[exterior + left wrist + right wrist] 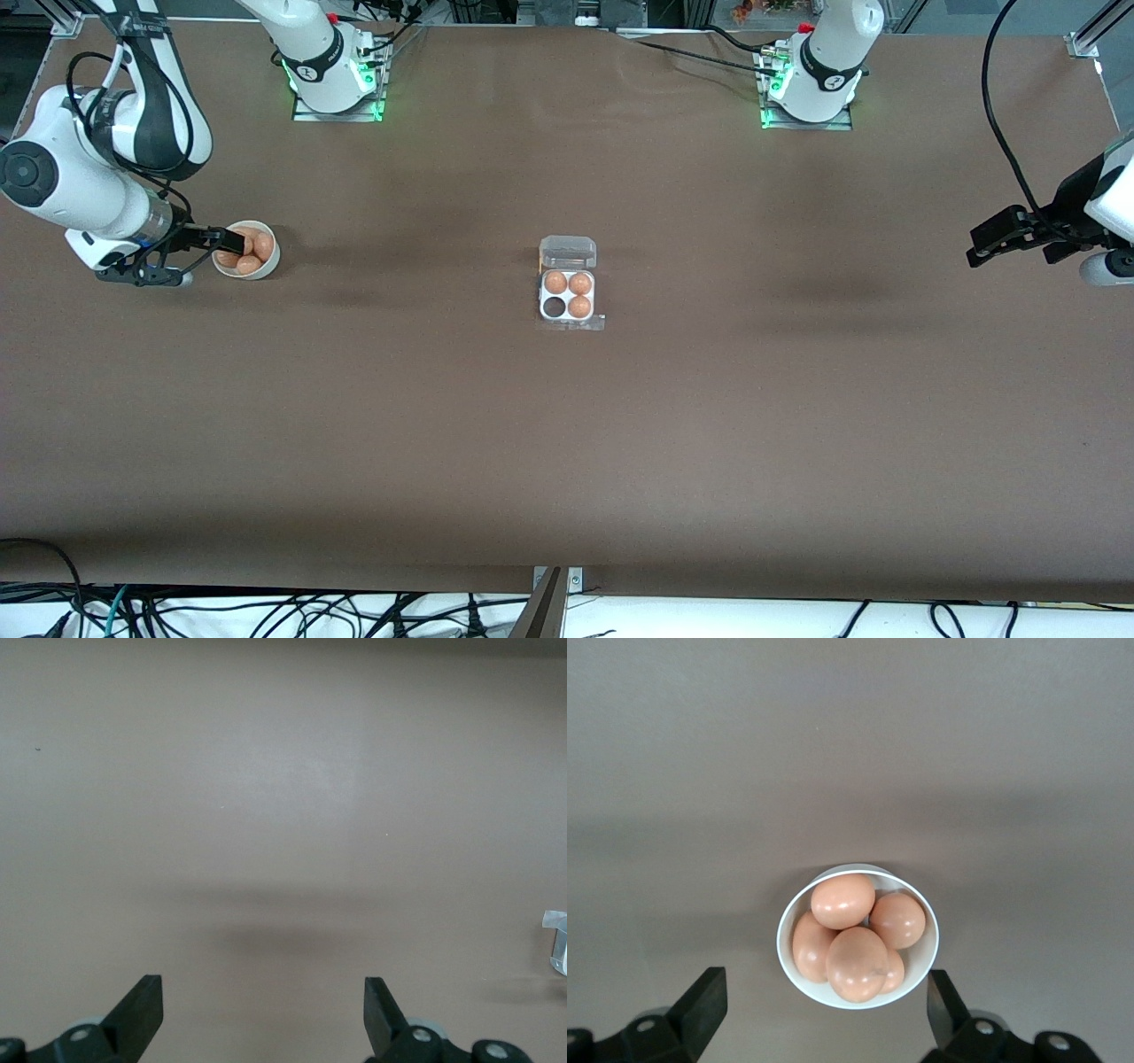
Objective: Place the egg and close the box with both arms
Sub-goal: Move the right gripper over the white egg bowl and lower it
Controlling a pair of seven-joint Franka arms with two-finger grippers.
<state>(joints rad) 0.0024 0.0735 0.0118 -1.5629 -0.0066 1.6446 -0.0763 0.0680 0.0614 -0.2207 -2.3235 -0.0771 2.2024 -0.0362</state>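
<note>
Brown table (567, 461) bearing box (568, 297), bowl (262, 268) of perhaps five eggs.

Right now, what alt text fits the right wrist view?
A white bowl holding five brown eggs sits on the brown table, directly below the open right hand, whose two black fingers frame the bowl.

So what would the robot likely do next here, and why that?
Probably the right gripper, open and hanging over the bowl of eggs, should sink onto the top egg and shut on it. The box in the middle of the table has its lid open, three cells filled and one cell empty. The left gripper waits open over bare table at its own end.
</note>
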